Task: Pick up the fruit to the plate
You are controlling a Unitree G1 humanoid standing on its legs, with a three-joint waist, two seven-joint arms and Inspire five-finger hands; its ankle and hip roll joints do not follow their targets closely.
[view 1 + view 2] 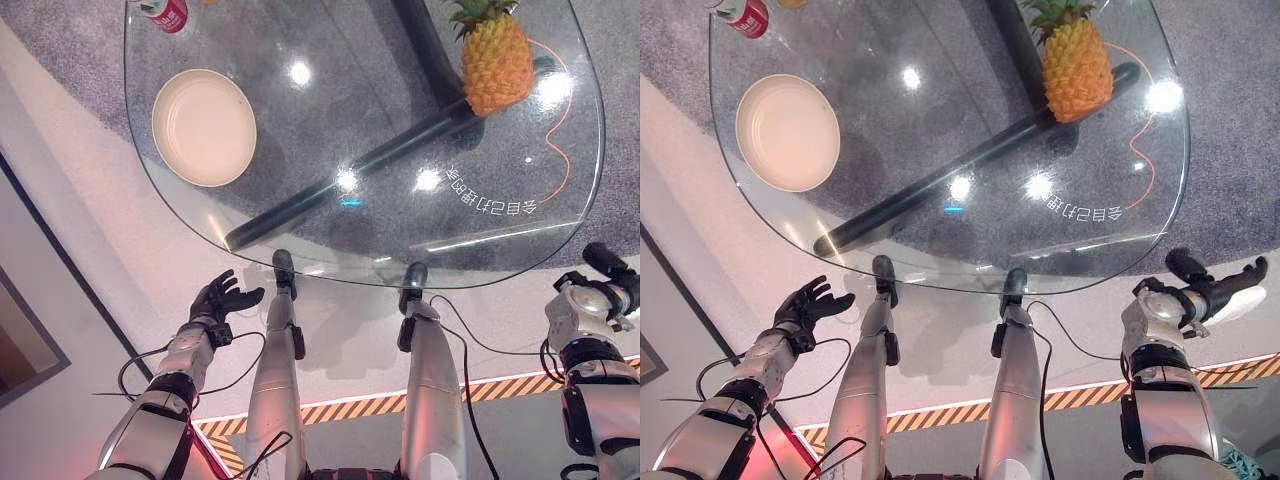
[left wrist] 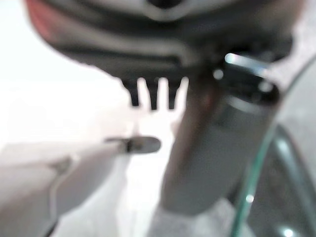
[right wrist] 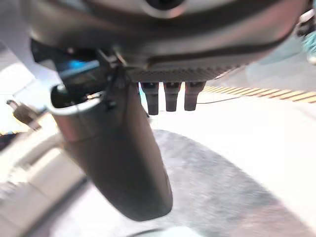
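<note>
Overhead, knobbly pineapple (image 1: 497, 60) on its side on rounded glass table (image 1: 300, 215), smooth cream plate (image 1: 204, 127) apart; left hand (image 1: 222, 298), right hand (image 1: 1220, 282) both splayed, empty

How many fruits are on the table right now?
1: a pineapple on the glass table's far right side, apart from the plate at left. More fruit may lie beyond the top edge.

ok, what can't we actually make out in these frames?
- Red can: cut off by the top edge in both eye views.
- Pineapple: crown tip cropped at the top edge.
- Right hand: in the left eye view it runs off the right edge.
- Left hand: its own wrist view is too blurred to show detail.
</note>
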